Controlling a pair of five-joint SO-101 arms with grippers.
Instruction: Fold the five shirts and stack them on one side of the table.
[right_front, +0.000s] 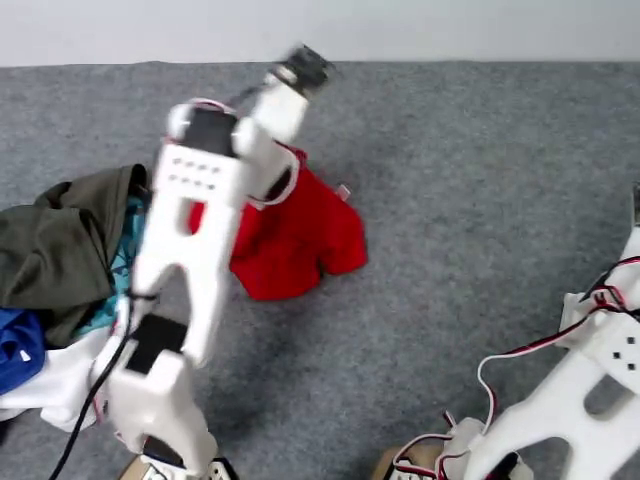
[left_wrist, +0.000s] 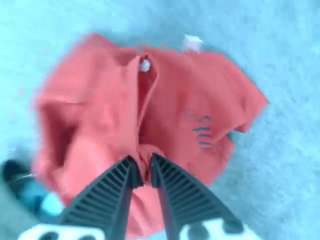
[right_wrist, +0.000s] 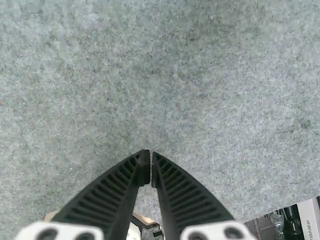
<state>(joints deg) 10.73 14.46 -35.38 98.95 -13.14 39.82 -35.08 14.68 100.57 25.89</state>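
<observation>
A crumpled red shirt lies on the grey table, left of centre. My left arm stretches over its near-left edge. In the left wrist view my left gripper is shut on a pinched fold of the red shirt, which hangs bunched around the fingers. A small white label shows at the shirt's far edge. My right arm stays at the near right corner. Its gripper is shut with nothing in it, above bare grey table.
A heap of other shirts sits at the left edge: an olive one on top, a teal one, a blue one and a white one. Cables trail beside the right arm.
</observation>
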